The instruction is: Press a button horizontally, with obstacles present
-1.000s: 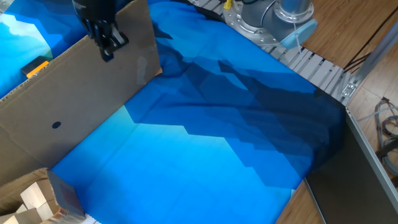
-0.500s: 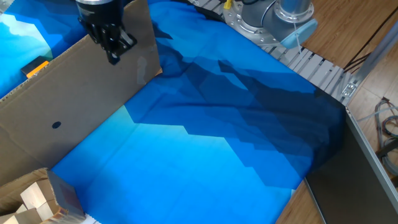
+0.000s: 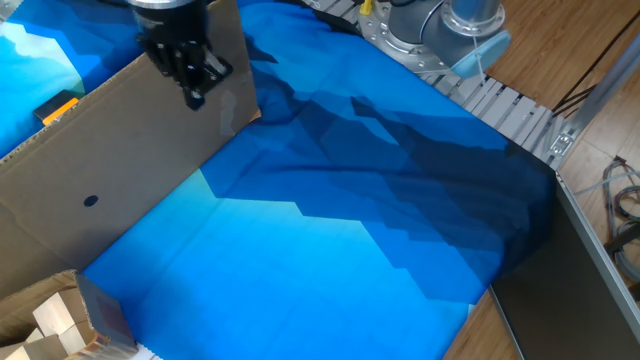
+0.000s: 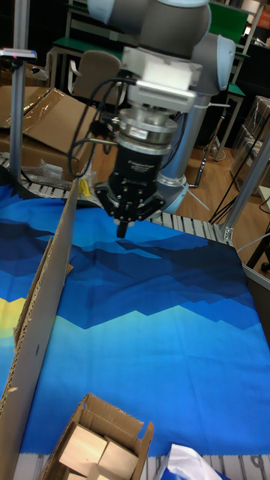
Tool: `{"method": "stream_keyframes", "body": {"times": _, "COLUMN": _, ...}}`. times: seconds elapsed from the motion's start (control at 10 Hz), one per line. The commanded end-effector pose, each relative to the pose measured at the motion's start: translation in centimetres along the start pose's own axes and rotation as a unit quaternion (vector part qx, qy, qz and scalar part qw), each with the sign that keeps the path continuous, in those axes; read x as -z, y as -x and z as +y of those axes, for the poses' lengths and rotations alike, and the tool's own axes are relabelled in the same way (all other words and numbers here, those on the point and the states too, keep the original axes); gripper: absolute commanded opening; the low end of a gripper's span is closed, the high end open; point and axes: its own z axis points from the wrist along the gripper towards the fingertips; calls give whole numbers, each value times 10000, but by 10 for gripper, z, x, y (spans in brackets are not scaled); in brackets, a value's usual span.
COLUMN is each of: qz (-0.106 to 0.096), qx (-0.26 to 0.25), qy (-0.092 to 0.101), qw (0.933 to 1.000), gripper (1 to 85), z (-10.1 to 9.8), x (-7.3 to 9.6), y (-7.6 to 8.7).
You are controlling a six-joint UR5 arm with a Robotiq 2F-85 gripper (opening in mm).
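The button point(image 3: 57, 108) is a small orange-yellow block with a black part, lying at the far left beyond the top edge of the obstacle. The obstacle is a large brown cardboard sheet point(image 3: 120, 170) standing on edge across the left of the blue cloth, with a tiny dark hole point(image 3: 90, 200); it also shows as a thin upright wall point(image 4: 46, 300). My gripper point(image 3: 196, 98) hangs in front of the sheet's upper right part, right of the button, fingers pointing down. In the tall fixed view the gripper point(image 4: 122, 229) tapers to one point, fingertips touching, holding nothing. The button is hidden in that view.
An open cardboard box with pale wooden blocks point(image 3: 55, 320) sits at the near left corner, also seen as the box point(image 4: 97, 442). The arm's base point(image 3: 450, 30) and a roller rail point(image 3: 510, 105) border the cloth's far right. The cloth's edge point(image 3: 480, 300) drops off at the right.
The gripper has moved steadily to the right and slightly down across the face of the cardboard sheet, away from the button. Sheet and button stay put.
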Motion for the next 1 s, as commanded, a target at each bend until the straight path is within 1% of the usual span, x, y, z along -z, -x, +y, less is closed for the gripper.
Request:
{"method": "stream_keyframes", "body": {"times": 0.0, "qz": -108, "qx": -423, "qy": -7, "qw": 9990, "gripper": 10, "z": 31, "x": 4, "y": -12}}
{"method": "stream_keyframes", "body": {"times": 0.2, "qz": -256, "qx": -617, "qy": -32, "qw": 9978, "gripper": 10, "z": 42, "x": -2, "y": -9}}
{"method": "stream_keyframes", "body": {"times": 0.3, "qz": -337, "qx": -722, "qy": -103, "qw": 9968, "gripper": 10, "z": 43, "x": -8, "y": -5}}
{"method": "stream_keyframes", "body": {"times": 0.4, "qz": -359, "qx": -756, "qy": -268, "qw": 9961, "gripper": 10, "z": 36, "x": -12, "y": -3}}
{"method": "stream_keyframes", "body": {"times": 0.5, "qz": -429, "qx": -810, "qy": -232, "qw": 9955, "gripper": 10, "z": 35, "x": -13, "y": 3}}
{"method": "stream_keyframes", "body": {"times": 0.6, "qz": -501, "qx": -885, "qy": -96, "qw": 9948, "gripper": 10, "z": 38, "x": -14, "y": 8}}
{"method": "stream_keyframes", "body": {"times": 0.7, "qz": -552, "qx": -915, "qy": -31, "qw": 9943, "gripper": 10, "z": 38, "x": -14, "y": 13}}
{"method": "stream_keyframes", "body": {"times": 0.8, "qz": -636, "qx": -881, "qy": -44, "qw": 9941, "gripper": 10, "z": 33, "x": -13, "y": 20}}
{"method": "stream_keyframes", "body": {"times": 0.9, "qz": -646, "qx": -868, "qy": -82, "qw": 9941, "gripper": 10, "z": 24, "x": -11, "y": 24}}
